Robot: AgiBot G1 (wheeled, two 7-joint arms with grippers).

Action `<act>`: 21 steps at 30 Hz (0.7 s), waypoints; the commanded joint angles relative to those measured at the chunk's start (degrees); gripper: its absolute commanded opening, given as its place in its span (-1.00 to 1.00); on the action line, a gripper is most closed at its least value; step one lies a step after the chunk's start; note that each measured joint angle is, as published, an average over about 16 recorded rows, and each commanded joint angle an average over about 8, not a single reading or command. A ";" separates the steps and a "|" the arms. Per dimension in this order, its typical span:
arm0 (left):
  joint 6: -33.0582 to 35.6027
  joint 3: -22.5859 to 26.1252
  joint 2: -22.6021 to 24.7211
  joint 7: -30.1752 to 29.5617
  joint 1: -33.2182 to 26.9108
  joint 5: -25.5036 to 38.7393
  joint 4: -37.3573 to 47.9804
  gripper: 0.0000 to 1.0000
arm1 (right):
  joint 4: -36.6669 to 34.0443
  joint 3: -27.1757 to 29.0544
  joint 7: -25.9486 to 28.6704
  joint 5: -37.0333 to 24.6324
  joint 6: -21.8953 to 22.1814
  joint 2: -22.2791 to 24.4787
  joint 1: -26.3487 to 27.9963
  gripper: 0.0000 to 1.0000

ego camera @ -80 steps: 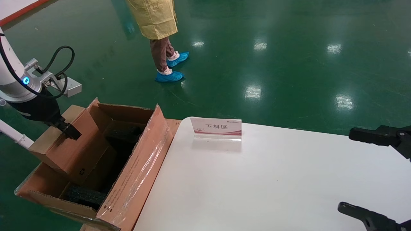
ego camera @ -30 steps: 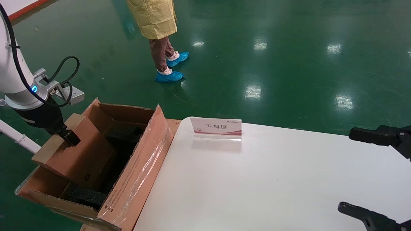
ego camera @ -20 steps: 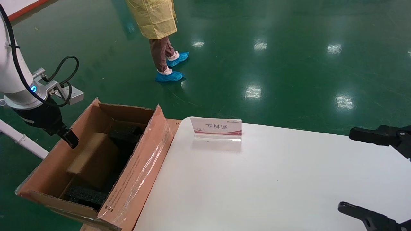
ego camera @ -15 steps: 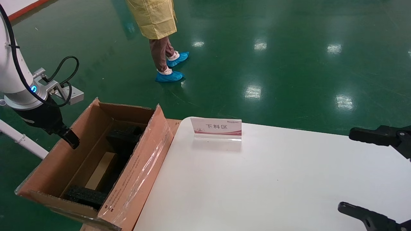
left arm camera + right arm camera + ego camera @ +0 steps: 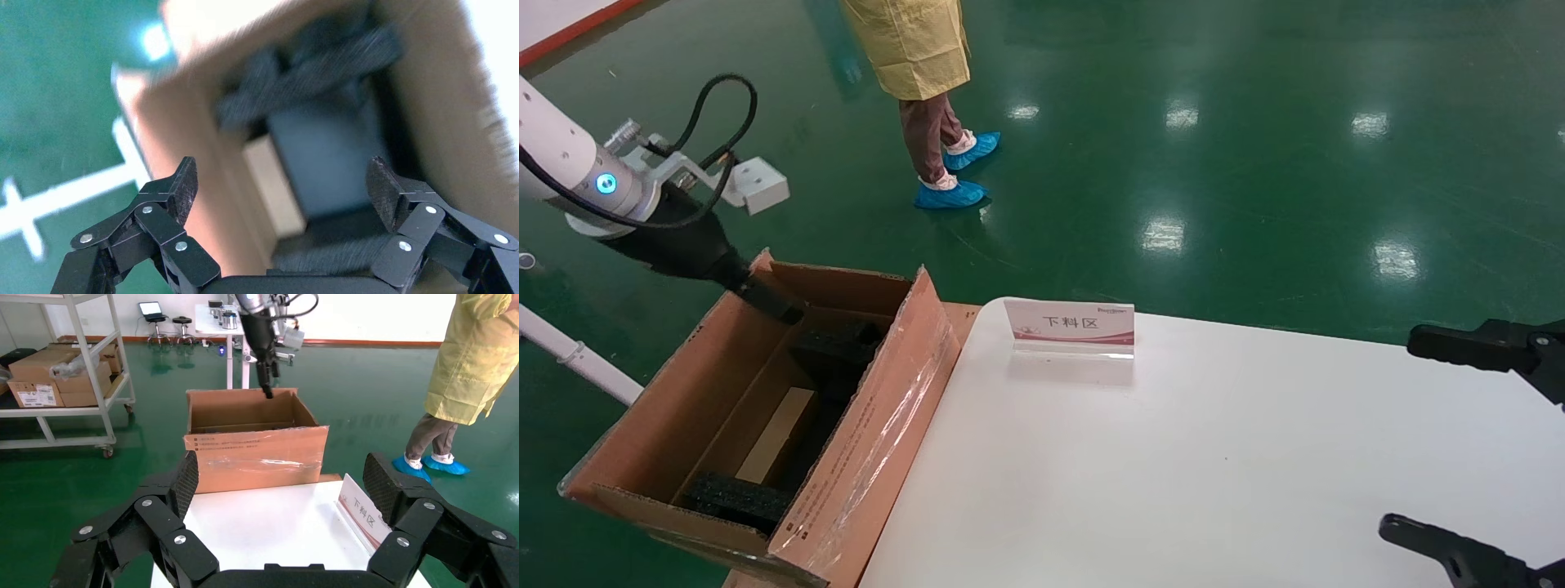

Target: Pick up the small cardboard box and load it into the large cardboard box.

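Observation:
The large cardboard box (image 5: 866, 445) stands open left of the table, with black foam (image 5: 834, 347) inside. The small cardboard box (image 5: 776, 433) lies deep inside it, only a tan strip showing; it also shows in the left wrist view (image 5: 272, 184) beside the foam (image 5: 306, 79). My left gripper (image 5: 768, 300) is open and empty, above the large box's far left corner; the left wrist view (image 5: 283, 187) shows its jaws wide apart over the box's inside. My right gripper (image 5: 1400, 431) is open and empty over the table's right edge, as the right wrist view (image 5: 281, 478) also shows.
A white table (image 5: 1214, 457) carries a sign card (image 5: 1071, 325) at its far edge. A person in a yellow gown (image 5: 919, 49) stands on the green floor behind. The right wrist view shows the large box (image 5: 257, 453) and a shelf with cartons (image 5: 55, 373).
My left gripper let go of the small cardboard box, which dropped down inside the large box. The gripper then rose and moved toward the box's far corner. The right arm has not moved.

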 commanded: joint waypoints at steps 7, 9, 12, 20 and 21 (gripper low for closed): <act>-1.87 -5.65 -8.36 8.08 -5.21 -6.91 -10.92 1.00 | 0.00 -0.02 -0.01 0.01 0.01 0.01 0.01 1.00; -1.78 -6.51 -9.69 9.55 -5.63 -8.15 -12.41 1.00 | 0.00 -0.03 -0.01 0.02 0.01 0.01 0.01 1.00; -1.67 -7.39 -11.01 11.09 -6.05 -9.38 -13.94 1.00 | -0.01 -0.03 -0.02 0.02 0.01 0.01 0.01 1.00; -0.77 -13.21 -12.38 13.70 -3.43 -10.95 -16.78 1.00 | -0.03 -0.04 -0.03 -0.01 0.03 0.02 0.01 1.00; -0.43 -14.71 -12.30 14.07 -2.30 -11.05 -17.01 1.00 | -0.04 -0.04 -0.03 -0.01 0.03 0.02 0.01 1.00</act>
